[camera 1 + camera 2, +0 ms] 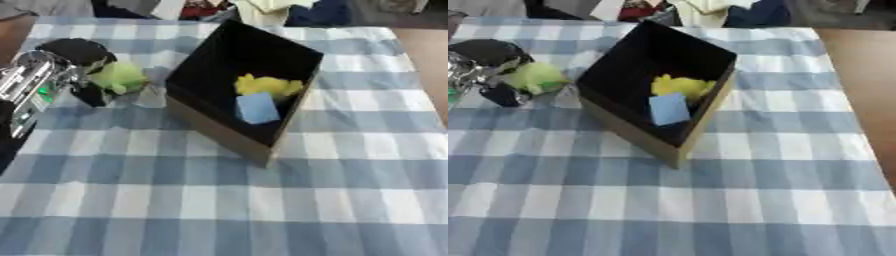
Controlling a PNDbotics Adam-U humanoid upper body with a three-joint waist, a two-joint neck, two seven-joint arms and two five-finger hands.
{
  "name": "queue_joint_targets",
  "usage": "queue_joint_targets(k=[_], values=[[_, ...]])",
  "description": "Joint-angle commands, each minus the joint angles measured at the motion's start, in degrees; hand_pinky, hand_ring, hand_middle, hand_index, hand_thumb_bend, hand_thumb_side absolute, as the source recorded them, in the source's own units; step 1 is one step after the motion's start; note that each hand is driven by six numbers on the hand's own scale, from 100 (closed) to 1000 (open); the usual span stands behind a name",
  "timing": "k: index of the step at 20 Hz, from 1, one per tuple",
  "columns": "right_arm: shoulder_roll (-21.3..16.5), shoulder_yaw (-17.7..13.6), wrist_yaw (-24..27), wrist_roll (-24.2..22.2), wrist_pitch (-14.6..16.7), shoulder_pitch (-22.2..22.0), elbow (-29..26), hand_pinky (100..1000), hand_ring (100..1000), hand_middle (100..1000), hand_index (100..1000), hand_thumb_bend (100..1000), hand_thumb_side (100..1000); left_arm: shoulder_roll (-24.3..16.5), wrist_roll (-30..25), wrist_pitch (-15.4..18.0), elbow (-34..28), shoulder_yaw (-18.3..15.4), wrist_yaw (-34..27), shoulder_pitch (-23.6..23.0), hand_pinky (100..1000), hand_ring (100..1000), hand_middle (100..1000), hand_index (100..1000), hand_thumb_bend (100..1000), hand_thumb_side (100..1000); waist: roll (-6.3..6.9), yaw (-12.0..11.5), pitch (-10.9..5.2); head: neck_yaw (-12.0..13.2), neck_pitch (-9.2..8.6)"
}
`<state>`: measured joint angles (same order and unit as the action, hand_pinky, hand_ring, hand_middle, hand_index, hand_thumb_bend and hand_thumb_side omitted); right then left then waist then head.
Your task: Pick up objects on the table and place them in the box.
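The left arm [31, 87] comes in from the left edge, its silver wrist section angled up and to the right, with a small green light showing on it. The left hand [83, 62], black, is curled with fingers above and thumb below a light green object [118, 76], which sits between them. The right hand shows in neither view

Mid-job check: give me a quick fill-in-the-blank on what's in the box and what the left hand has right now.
1. The left hand is curled round a ____ object, left of the box.
2. Inside the box lie a yellow object and a ____ block.
3. The box stands on a blue-and-white ____ tablecloth.
4. The right hand is ____.

Missing words: green; blue; checked; not in view.
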<state>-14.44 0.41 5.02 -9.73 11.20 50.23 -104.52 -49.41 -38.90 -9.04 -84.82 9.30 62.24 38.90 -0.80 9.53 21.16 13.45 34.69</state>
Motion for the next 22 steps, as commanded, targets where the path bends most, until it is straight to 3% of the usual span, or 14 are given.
queue_joint_targets(k=[1,14,22], values=[[-0.5,-0.1,0.4,0.0,-0.2,0.5,-1.0,990,906,739,800,100,663,-1.8,0.3,-0.7,-1.6,-0.6,-1.0,1.2,732,818,720,871,100,315,0.26,-0.1,-1.78,0.0,0.20],[-0.4,-0.2,0.4,0.2,-0.4,-0.4,-1.2,990,907,738,799,100,664,-2.7,-0.6,-2.2,-8.3,-2.1,-5.9,3.2,714,798,697,855,100,302,0.33,-1.1,-2.92,-2.1,2.25],[0.0,-0.1,0.5,0.4,-0.6,-0.8,-1.5,990,907,738,800,100,665,-1.8,-1.5,-2.3,-16.3,-1.2,-7.2,5.8,712,794,689,849,100,315,0.41,-1.2,-3.56,-3.0,2.78]])
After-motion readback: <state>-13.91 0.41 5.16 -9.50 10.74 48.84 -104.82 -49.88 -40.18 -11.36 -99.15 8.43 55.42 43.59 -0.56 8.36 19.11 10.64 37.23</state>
